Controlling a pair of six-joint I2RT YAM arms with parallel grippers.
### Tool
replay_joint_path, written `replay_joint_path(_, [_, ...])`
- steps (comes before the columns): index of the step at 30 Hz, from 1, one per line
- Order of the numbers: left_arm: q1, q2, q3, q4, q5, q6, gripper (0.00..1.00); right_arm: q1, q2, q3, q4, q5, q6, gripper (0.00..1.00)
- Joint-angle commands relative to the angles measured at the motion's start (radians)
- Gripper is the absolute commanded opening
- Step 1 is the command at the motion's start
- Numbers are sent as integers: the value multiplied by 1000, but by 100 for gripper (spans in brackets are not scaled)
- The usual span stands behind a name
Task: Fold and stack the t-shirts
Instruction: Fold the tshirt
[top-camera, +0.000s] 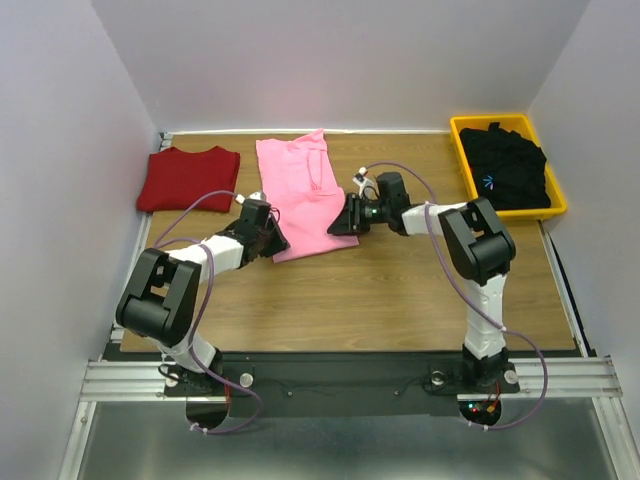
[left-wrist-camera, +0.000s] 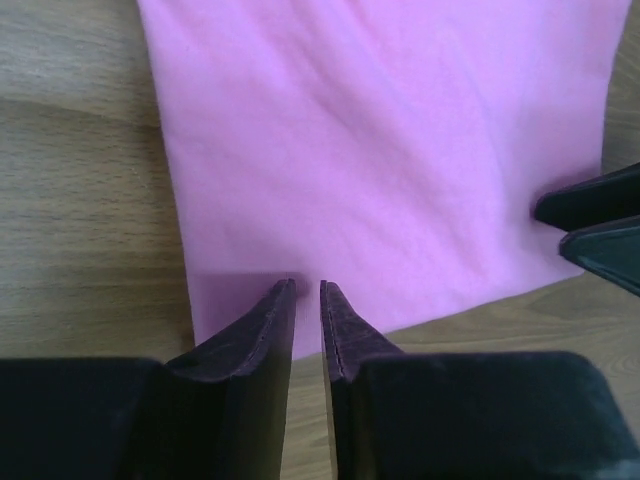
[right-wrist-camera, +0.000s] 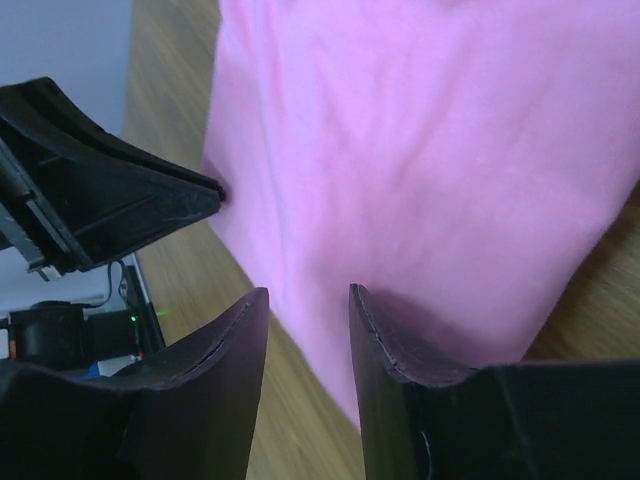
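Observation:
The light pink t-shirt (top-camera: 300, 190) lies partly folded in the middle of the table. My left gripper (top-camera: 279, 240) hovers at its near left corner; in the left wrist view its jaws (left-wrist-camera: 308, 285) stand only a narrow slit apart over the shirt's hem (left-wrist-camera: 380, 180), with nothing between them. My right gripper (top-camera: 342, 224) is at the shirt's near right edge, open over the cloth (right-wrist-camera: 430, 150) in the right wrist view (right-wrist-camera: 308, 292). The dark red t-shirt (top-camera: 190, 178) lies folded at the back left. The black t-shirt with the blue mark (top-camera: 505, 168) sits crumpled in a bin.
The yellow bin (top-camera: 556, 205) stands at the back right. White walls close off the left, back and right. The right gripper's fingertips (left-wrist-camera: 598, 225) show at the right edge of the left wrist view. The left gripper's body (right-wrist-camera: 110, 200) shows in the right wrist view.

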Motion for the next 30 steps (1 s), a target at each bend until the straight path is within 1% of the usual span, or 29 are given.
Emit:
replay_joint_path(1, [8,27,-56,69,-16,-60,26,-27,90,-50,176,-67,31,42])
replay_joint_path(2, [13,33,-70,72,-10,-68,25,-37,101,-78,216,-73,47,42])
replay_joint_path(3, [17,44,-93,70,-4,-76,25,-50,110,-107,303,-76,92,42])
replay_joint_path(4, [30,53,-107,70,13,-89,24,-63,118,-163,342,-77,109,42])
replay_joint_path(6, [36,44,-145,79,21,-100,23,-106,124,-219,386,-73,115,42])
replay_joint_path(12, [39,-3,-194,89,36,-114,23,-119,81,-253,385,-68,95,41])
replay_joint_path(13, [39,-6,-199,89,44,-113,23,-116,48,-253,385,-67,104,40])
replay_joint_path(16, [39,-20,-199,89,55,-100,23,-90,-37,-247,370,-63,107,41])
replay_joint_path(19, [39,-28,-193,87,64,-88,23,-23,-89,-224,360,-76,137,41])
replay_joint_path(22, [40,-26,-184,79,67,-74,23,46,-106,-195,362,-71,155,41])
replay_joint_path(25, [39,-25,-181,79,67,-71,23,100,-74,-158,386,-64,189,40])
replay_joint_path(29, [39,-20,-174,73,64,-68,23,134,-6,-130,437,-57,226,40])
replay_joint_path(30, [40,-20,-173,70,61,-68,23,137,32,-127,455,-54,238,40])
